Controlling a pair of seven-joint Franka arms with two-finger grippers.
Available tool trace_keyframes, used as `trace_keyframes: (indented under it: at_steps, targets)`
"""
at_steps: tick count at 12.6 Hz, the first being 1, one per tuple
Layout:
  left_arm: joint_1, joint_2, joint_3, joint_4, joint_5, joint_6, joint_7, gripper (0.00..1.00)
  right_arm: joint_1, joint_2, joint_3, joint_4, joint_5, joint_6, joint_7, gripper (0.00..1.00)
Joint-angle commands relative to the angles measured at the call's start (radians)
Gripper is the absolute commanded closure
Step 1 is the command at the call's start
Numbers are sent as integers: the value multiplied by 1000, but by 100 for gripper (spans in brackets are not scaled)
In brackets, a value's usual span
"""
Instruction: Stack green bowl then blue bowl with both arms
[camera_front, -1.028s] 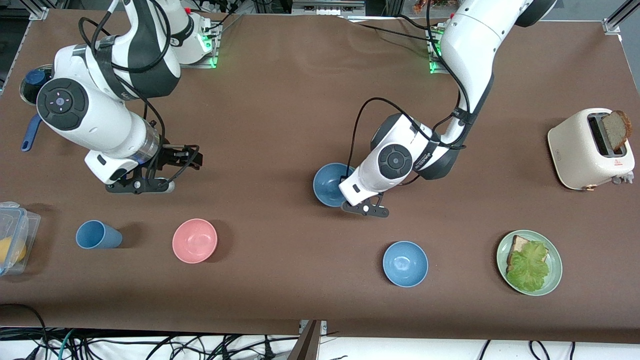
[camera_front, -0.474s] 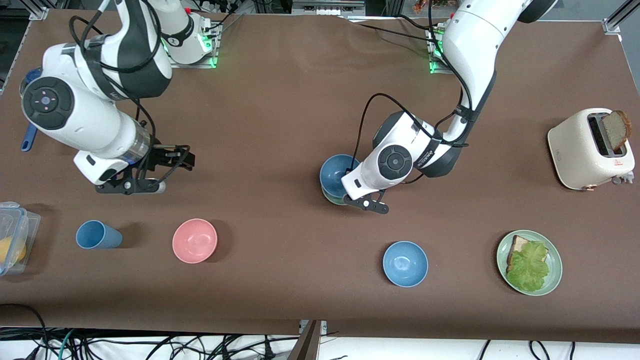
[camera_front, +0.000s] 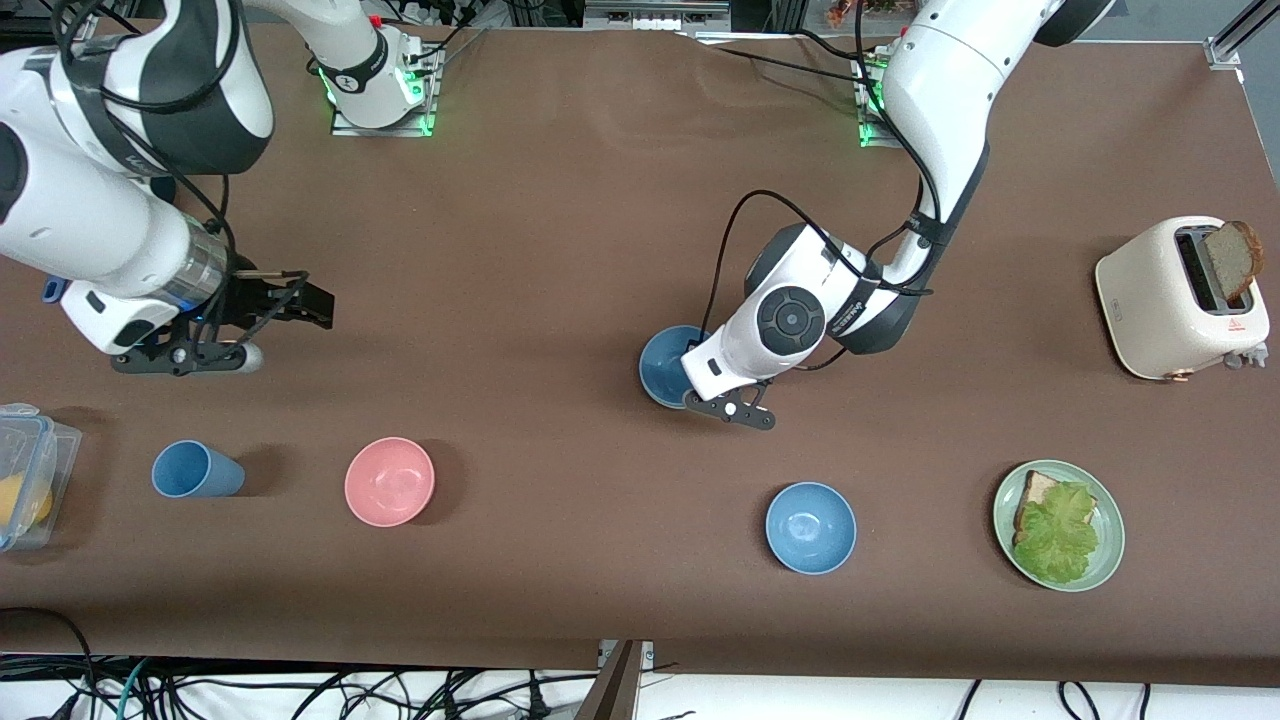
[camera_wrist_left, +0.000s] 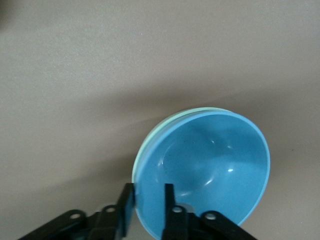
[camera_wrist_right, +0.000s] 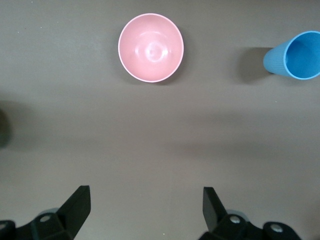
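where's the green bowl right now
Mid-table, the green bowl sits nested under a blue bowl at the left end effector, farther from the camera than the other blue bowl.

1. Front view: a high camera across the table faces my two bases and takes in the whole tabletop.
2. Left wrist view: my left wrist camera looks steeply down, close over the blue bowl nested in the green bowl; the front view shares this blue bowl.
3. Right wrist view: my right wrist camera looks straight down from higher up; it shares the pink bowl and blue cup with the front view.
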Motion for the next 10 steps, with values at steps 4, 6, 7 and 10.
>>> trace_keyframes:
  at_steps: [4,6,7,10]
  targets:
    - [46,-114,15,-10,-1,-128,53,0,5,-154,-15,-81,-58,-46,-13,1]
    - [116,-200,15,-6,-1,-272,54,0,5,-194,-15,-101,-69,-49,-16,1]
    - [159,-247,15,-6,-1,-329,50,0,5,-197,-15,-97,-78,-54,-19,1]
    - [245,-362,27,1,18,-466,53,0,3,-197,-15,-93,-88,-54,-20,1]
